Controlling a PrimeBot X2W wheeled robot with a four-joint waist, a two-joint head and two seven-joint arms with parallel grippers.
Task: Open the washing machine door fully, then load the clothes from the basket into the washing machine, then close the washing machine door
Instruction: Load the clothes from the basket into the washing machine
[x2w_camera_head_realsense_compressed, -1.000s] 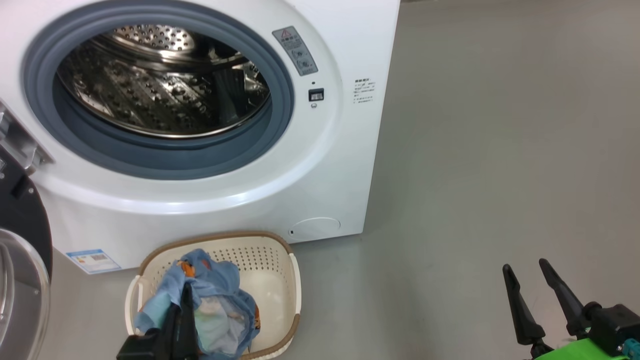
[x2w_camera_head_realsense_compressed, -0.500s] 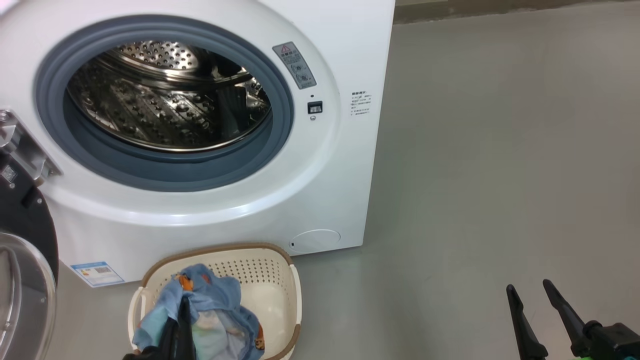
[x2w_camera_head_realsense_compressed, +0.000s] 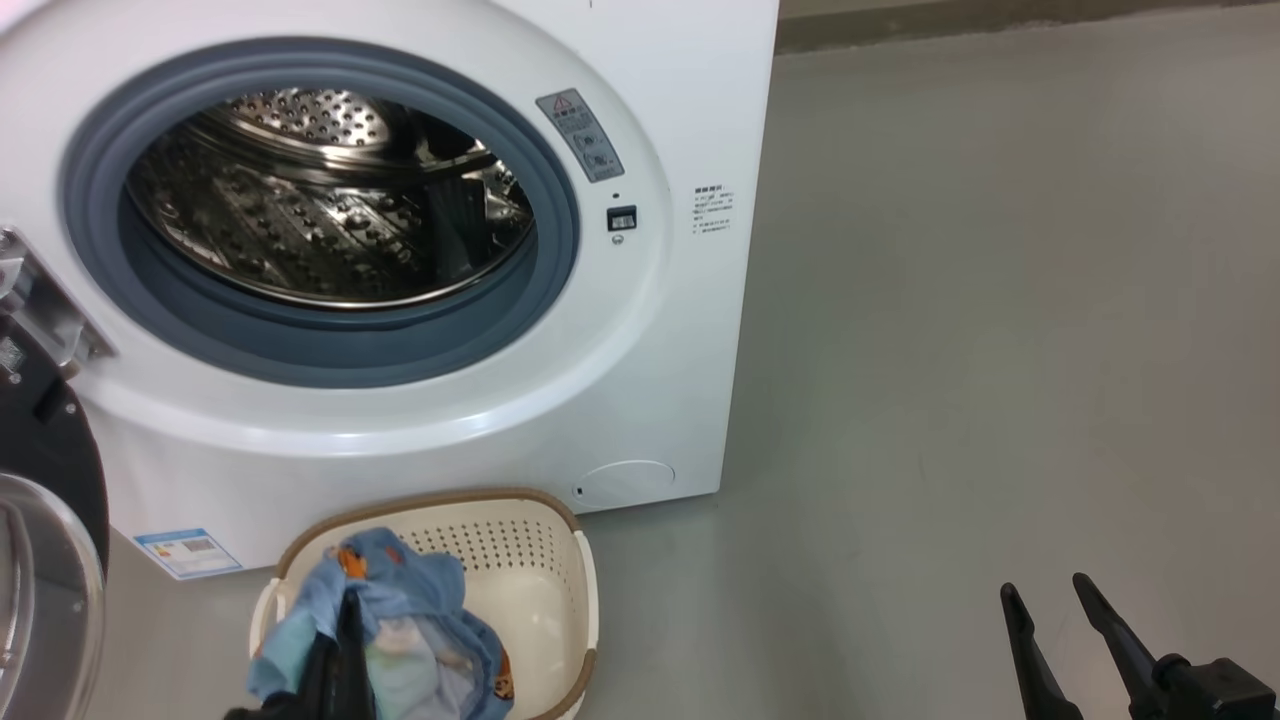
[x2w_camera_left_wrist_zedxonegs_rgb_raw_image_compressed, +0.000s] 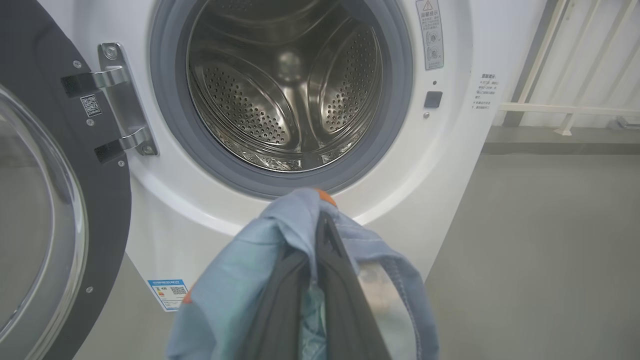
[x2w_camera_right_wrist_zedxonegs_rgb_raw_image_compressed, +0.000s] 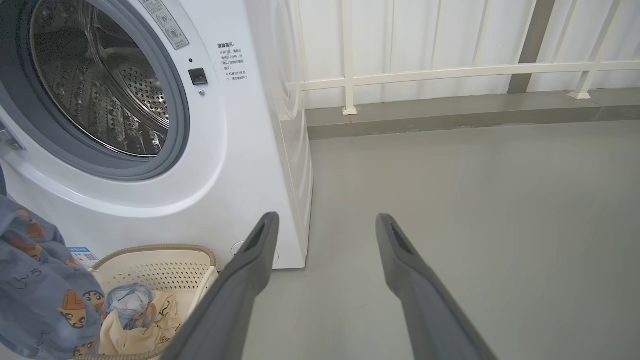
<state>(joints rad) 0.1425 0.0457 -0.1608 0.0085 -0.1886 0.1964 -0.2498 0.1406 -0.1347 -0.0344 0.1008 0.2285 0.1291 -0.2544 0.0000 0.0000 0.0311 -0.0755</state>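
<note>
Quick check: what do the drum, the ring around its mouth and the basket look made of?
Drum: shiny perforated metal, likely steel. Ring: matte blue-grey, probably rubber. Basket: cream perforated walls, looks moulded plastic; brown rim woven-look.

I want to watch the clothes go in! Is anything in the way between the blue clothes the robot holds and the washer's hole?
Nothing I can see. The left gripper is shut on the clothes, in front of the washer and a bit lower than the drum. The door is swung aside to the left, and the drum looks empty.
</note>
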